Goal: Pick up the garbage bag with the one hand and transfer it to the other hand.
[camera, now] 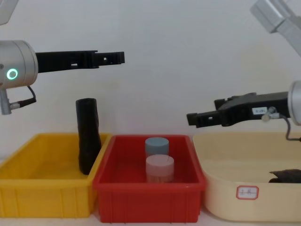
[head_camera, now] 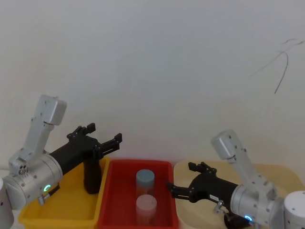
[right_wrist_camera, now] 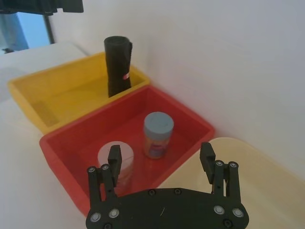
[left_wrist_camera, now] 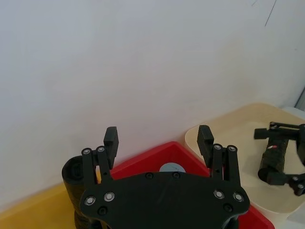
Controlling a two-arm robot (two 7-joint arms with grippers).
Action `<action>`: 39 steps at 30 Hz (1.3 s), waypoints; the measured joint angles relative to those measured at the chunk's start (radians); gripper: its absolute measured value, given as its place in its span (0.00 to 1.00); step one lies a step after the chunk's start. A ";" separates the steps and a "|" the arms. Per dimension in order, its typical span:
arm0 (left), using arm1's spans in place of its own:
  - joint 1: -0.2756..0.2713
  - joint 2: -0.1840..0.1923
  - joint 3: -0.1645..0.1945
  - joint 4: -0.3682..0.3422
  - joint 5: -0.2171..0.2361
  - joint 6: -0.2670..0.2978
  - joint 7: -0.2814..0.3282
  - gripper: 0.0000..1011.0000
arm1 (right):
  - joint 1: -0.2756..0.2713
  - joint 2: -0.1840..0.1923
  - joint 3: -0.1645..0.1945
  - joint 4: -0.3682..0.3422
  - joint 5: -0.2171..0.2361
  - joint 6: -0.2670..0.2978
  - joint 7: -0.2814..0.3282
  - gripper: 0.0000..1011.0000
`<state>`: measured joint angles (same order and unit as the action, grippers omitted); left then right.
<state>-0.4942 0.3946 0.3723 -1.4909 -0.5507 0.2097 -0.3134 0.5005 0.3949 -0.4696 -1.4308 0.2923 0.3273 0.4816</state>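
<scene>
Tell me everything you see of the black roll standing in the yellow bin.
The garbage bag is a matte black, tightly rolled cylinder of plastic with a small red spot on its side. It stands roughly upright in the yellow bin, in the far corner beside the red bin. The left gripper hangs open above, not touching it.
</scene>
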 joint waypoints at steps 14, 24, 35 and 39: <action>0.000 0.000 0.000 0.000 0.001 0.000 0.002 0.99 | 0.098 -0.057 -0.058 0.126 0.035 0.085 0.084 0.99; 0.000 0.000 0.000 0.000 0.001 0.000 0.002 0.99 | 0.137 -0.083 -0.098 0.176 0.042 0.115 0.118 0.99; 0.000 0.000 0.000 0.000 0.001 0.000 0.002 0.99 | 0.173 -0.115 -0.129 0.236 0.047 0.123 0.134 0.99; 0.000 0.000 0.000 0.000 0.001 0.000 0.002 0.99 | 0.184 -0.125 -0.142 0.260 0.046 0.120 0.137 0.99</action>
<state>-0.4940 0.3947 0.3725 -1.4910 -0.5502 0.2100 -0.3112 0.6847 0.2703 -0.6112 -1.1708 0.3385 0.4473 0.6185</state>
